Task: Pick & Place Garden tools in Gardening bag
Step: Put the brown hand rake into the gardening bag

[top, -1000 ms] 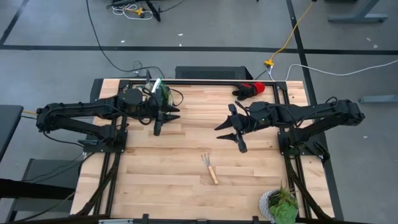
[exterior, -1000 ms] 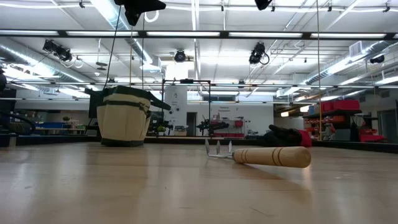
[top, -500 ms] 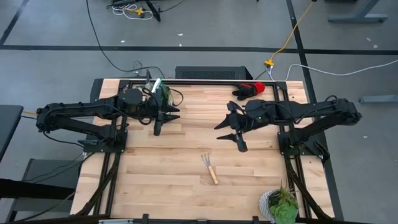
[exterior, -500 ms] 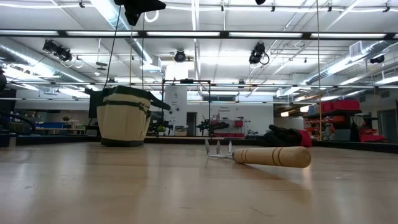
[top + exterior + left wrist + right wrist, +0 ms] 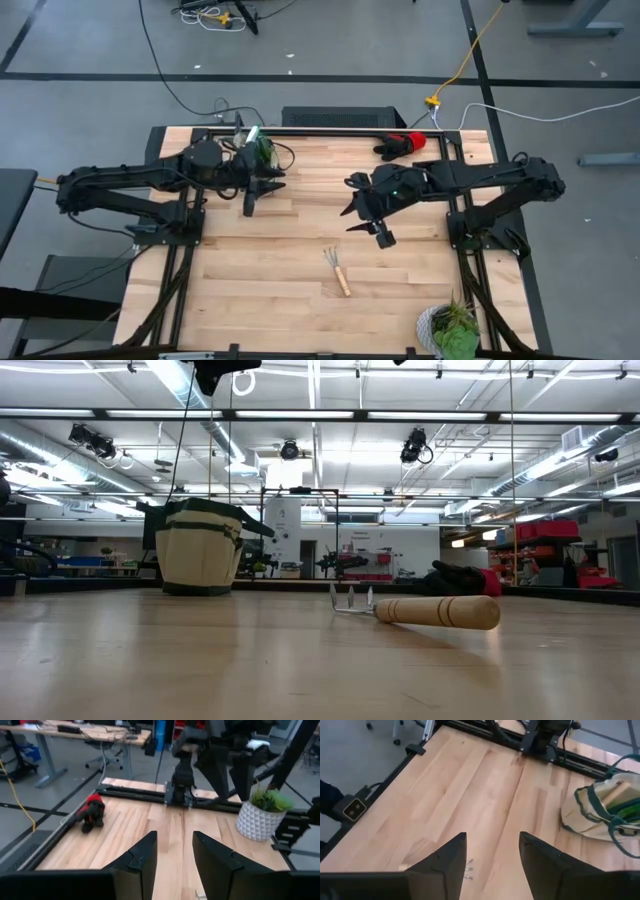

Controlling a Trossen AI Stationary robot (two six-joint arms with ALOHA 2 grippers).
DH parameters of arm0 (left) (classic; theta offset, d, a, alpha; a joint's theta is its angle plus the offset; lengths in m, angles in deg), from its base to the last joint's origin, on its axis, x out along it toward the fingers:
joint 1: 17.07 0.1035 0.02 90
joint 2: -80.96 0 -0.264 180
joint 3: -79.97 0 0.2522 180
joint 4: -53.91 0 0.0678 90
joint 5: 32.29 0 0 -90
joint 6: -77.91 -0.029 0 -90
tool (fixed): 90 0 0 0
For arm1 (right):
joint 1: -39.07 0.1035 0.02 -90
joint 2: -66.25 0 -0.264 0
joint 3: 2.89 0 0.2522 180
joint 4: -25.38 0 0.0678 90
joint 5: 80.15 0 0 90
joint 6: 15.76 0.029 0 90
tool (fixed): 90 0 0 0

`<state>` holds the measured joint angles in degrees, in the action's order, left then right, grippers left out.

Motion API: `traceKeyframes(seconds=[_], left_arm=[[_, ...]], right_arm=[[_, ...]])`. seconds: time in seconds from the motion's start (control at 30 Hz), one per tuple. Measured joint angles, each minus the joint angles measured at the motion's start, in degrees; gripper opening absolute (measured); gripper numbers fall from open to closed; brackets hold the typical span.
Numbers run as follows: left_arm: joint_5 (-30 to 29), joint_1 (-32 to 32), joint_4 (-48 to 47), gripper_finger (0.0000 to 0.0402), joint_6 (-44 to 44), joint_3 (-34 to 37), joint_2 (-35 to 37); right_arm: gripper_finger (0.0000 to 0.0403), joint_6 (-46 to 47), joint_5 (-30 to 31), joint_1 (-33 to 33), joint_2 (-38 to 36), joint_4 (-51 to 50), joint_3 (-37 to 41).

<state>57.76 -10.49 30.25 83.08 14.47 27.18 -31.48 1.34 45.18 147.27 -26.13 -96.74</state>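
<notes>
A wooden-handled mini rake (image 5: pixel 337 270) lies flat on the table (image 5: pixel 250 290) near its middle front; it also shows in the low view (image 5: pixel 430 610), and its tines (image 5: pixel 467 868) show in the right wrist view. The beige gardening bag (image 5: pixel 605 810) stands at the far left (image 5: pixel 200 547), partly under my left arm (image 5: pixel 262 150), with a wooden handle and green pieces inside. Red-and-black gloves (image 5: pixel 400 145) lie at the far edge (image 5: pixel 91 812). My left gripper (image 5: pixel 265 195) hovers open beside the bag. My right gripper (image 5: pixel 365 225) hangs open above the table, farther back than the rake.
A leafy plant in a white pot (image 5: pixel 450 330) stands at the near right corner (image 5: pixel 262 812). Dark rails and arm mounts frame the table's far and side edges. Bare wood lies between the two grippers and around the rake.
My right gripper has sunk a little toward the table's near edge and tipped its fingers further down toward the tabletop, rolling slightly. The rake, bag and gloves have stayed put.
</notes>
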Motion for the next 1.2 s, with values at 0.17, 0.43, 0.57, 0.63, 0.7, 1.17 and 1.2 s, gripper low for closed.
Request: traceKeyframes(seconds=[0.17,0.43,0.57,0.63,0.7,1.17,1.2], left_arm=[[-0.57,-0.01,-0.34,0.0131,-0.02,0.00,0.93],[-0.90,0.01,-1.21,0.0131,0.00,0.00,1.07],[-0.91,-0.01,-1.26,0.0131,0.15,0.00,1.07],[-0.90,-0.01,-1.28,0.0131,0.17,0.00,1.07],[-0.91,-0.01,-1.40,0.0131,0.17,0.00,1.07],[-0.89,-0.04,-2.08,0.0131,0.22,0.00,1.07],[-0.89,-0.02,-2.05,0.0131,0.22,0.00,1.07]], right_arm=[[0.0185,-0.96,-0.05,0.06,0.33,-0.74,0.00],[0.0185,-5.18,-0.08,1.64,1.05,-2.62,-0.02],[0.0185,-4.72,-0.06,1.72,2.87,-4.69,-0.02],[0.0185,-5.01,0.02,1.97,3.91,-5.46,-0.02],[0.0185,-5.97,-0.07,2.32,4.74,-5.55,-0.02],[0.0185,-11.62,-0.10,5.04,11.33,-8.31,-0.02],[0.0185,-11.16,-0.09,5.20,11.76,-8.46,-0.02]])
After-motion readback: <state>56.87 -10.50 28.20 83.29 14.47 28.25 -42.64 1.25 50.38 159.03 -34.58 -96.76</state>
